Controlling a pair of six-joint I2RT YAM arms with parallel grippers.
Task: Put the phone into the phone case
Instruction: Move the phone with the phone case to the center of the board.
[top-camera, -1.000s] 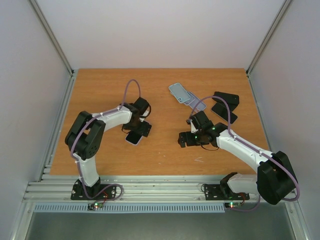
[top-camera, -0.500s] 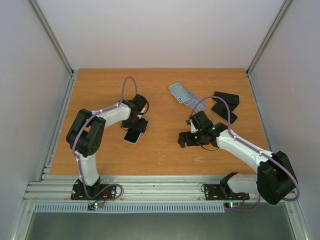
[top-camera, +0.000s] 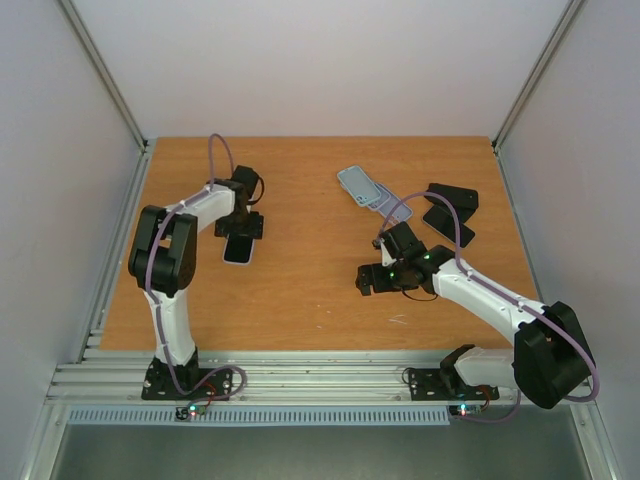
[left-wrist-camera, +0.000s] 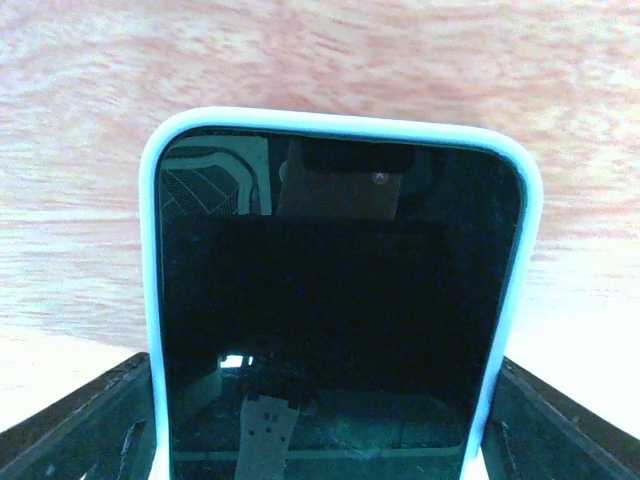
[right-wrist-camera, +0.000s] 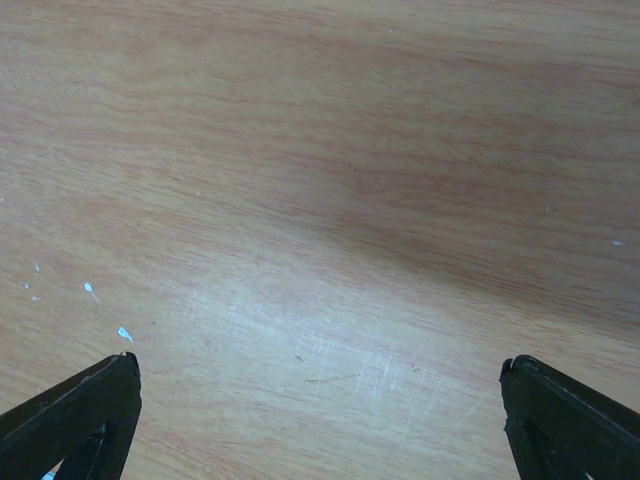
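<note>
The phone (left-wrist-camera: 340, 300) lies flat and screen-up on the wooden surface (top-camera: 320, 310), in its left-rear part. It sits between the fingers of the left end effector (left-wrist-camera: 322, 362). In the left wrist view a black finger (left-wrist-camera: 95, 425) stands against each long side of the phone's pale blue rim, so the end effector looks clamped on the phone across its width (the contact is at the very bottom of the frame). The notch end points away from the wrist camera. The glass is dark and shows only reflections of the rig.

From the top view the phone's free end reaches toward the near edge, out from under the end effector.

The phone case (top-camera: 358, 185), pale blue-grey, lies at the far middle of the surface, well apart from the phone and to its right. A black object (top-camera: 452, 195) and a second black object (top-camera: 447, 223) lie further right.

The right end effector (right-wrist-camera: 320, 361) is low over bare wood near the middle of the surface. Its fingers are wide apart with nothing between them, and a few small white specks (right-wrist-camera: 122, 333) show on the wood beside the left one.
</note>
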